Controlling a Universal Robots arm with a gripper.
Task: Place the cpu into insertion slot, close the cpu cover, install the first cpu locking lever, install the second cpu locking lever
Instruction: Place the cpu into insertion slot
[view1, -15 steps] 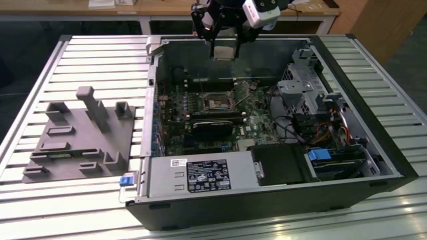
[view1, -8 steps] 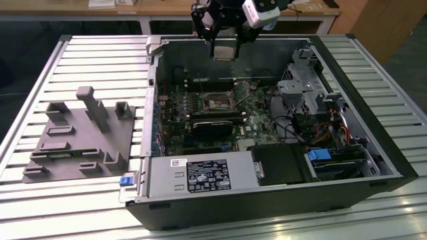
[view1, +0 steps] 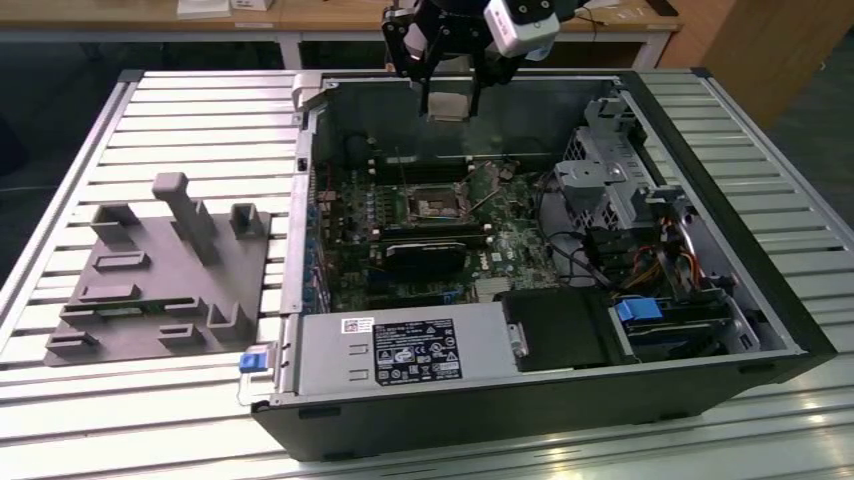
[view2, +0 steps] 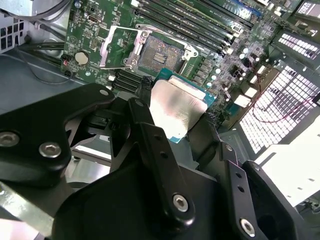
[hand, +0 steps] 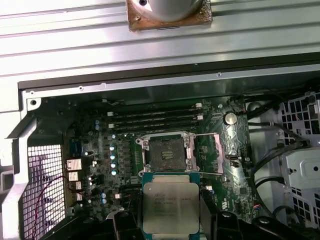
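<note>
My gripper (view1: 447, 95) hangs above the board in the open computer case, shut on the cpu (view1: 447, 105). In both wrist views the cpu (hand: 170, 207) (view2: 175, 107) is a flat silver-grey square with a green rim, clamped by its sides between the black fingers. The insertion slot (hand: 166, 152) (view2: 161, 52) (view1: 438, 205) lies bare on the green board, a dark frame around a tan centre, well below and ahead of the chip. The cpu cover (hand: 207, 152) (view2: 117, 47), a thin metal frame, is swung open and lies beside the slot.
Long black memory slots (hand: 155, 117) run along one side of the slot. A black block (view1: 420, 255), the grey power supply (view1: 380, 350) and the drive cage (view1: 601, 185) crowd the case. A grey fixture plate (view1: 154, 270) sits on the slatted table at the exterior view's left.
</note>
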